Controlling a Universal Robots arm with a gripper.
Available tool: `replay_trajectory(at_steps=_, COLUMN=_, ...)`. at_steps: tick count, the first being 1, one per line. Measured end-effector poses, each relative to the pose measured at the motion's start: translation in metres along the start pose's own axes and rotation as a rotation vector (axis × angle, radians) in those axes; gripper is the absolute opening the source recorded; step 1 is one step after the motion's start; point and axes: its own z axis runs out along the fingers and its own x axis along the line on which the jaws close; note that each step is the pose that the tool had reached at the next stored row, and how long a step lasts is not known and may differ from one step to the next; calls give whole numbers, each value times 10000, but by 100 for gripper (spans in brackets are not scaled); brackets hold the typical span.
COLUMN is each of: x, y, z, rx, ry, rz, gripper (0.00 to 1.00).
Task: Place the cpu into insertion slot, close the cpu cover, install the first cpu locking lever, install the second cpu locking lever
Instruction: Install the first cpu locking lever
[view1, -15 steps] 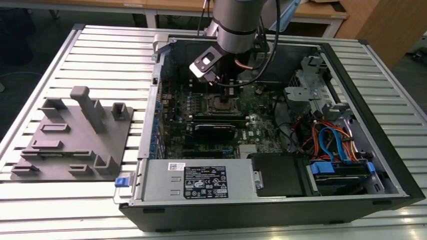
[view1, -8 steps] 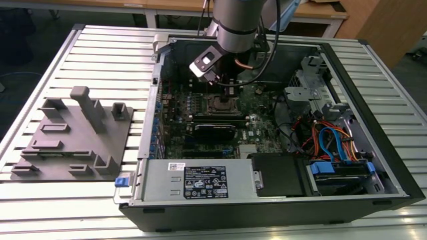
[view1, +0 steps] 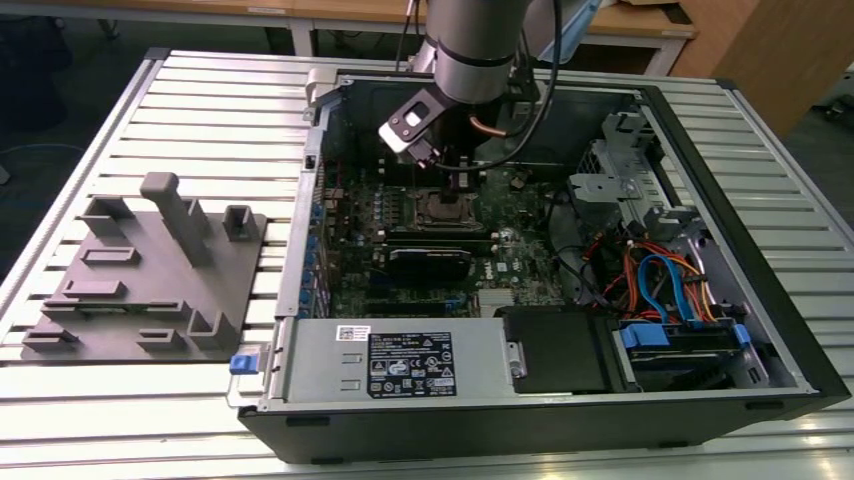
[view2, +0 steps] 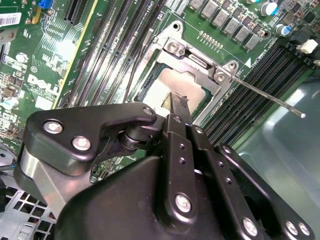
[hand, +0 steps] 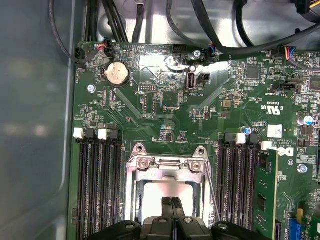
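Inside the open computer case, the insertion slot (view1: 445, 208) sits on the green board. The cpu (view2: 172, 82) lies in it, its pale silver top showing through the window of the cpu cover (view2: 197, 64). The cover frame (hand: 167, 170) lies flat over the cpu (hand: 152, 197). My gripper (view2: 178, 101) hangs just above the cpu with its two fingers pressed together and nothing between them; its tips (hand: 172, 202) are over the window. One thin locking lever (view2: 267, 97) sticks out sideways from the socket corner, and another runs along the socket's side (hand: 211, 192). The arm's gripper (view1: 447, 172) reaches down into the case.
Long black memory slots (hand: 97, 185) flank the socket on both sides. A power supply box (view1: 400, 365) fills the case's near edge, and coloured cables (view1: 667, 280) lie at the exterior view's right. A grey fixture plate (view1: 147, 270) stands on the slatted table at the exterior view's left.
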Motion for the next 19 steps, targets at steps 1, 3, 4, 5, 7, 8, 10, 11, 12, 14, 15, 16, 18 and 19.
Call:
replay_trajectory(at_steps=1, x=0, y=0, z=-4, rx=0, ry=-1, rz=0, gripper=10)
replay_trajectory(at_steps=3, x=0, y=0, z=-12, rx=0, ry=-1, rz=0, gripper=10)
replay_trajectory(at_steps=4, x=0, y=0, z=-16, rx=0, ry=0, rz=0, gripper=10)
replay_trajectory(at_steps=5, x=0, y=0, z=-21, rx=0, ry=0, rz=0, gripper=10)
replay_trajectory(at_steps=7, x=1, y=0, z=-29, rx=0, ry=0, rz=0, gripper=10)
replay_trajectory(at_steps=8, x=1, y=0, z=-34, rx=0, ry=-1, rz=0, gripper=10)
replay_trajectory(at_steps=10, x=1, y=0, z=-42, rx=0, ry=0, rz=0, gripper=10)
replay_trajectory(at_steps=11, x=1, y=0, z=-46, rx=0, ry=0, rz=0, gripper=10)
replay_trajectory(at_steps=12, x=1, y=0, z=-49, rx=0, ry=0, rz=-1, gripper=10)
replay_trajectory(at_steps=14, x=1, y=0, z=-56, rx=0, ry=0, rz=0, gripper=10)
replay_trajectory(at_steps=15, x=1, y=0, z=-59, rx=0, ry=-1, rz=0, gripper=10)
replay_trajectory(at_steps=16, x=1, y=0, z=-61, rx=-1, ry=0, rz=0, gripper=10)
replay_trajectory(at_steps=18, x=1, y=0, z=-66, rx=-1, ry=0, rz=0, gripper=10)
replay_trajectory(at_steps=19, x=1, y=0, z=-69, rx=0, ry=0, rz=0, gripper=10)
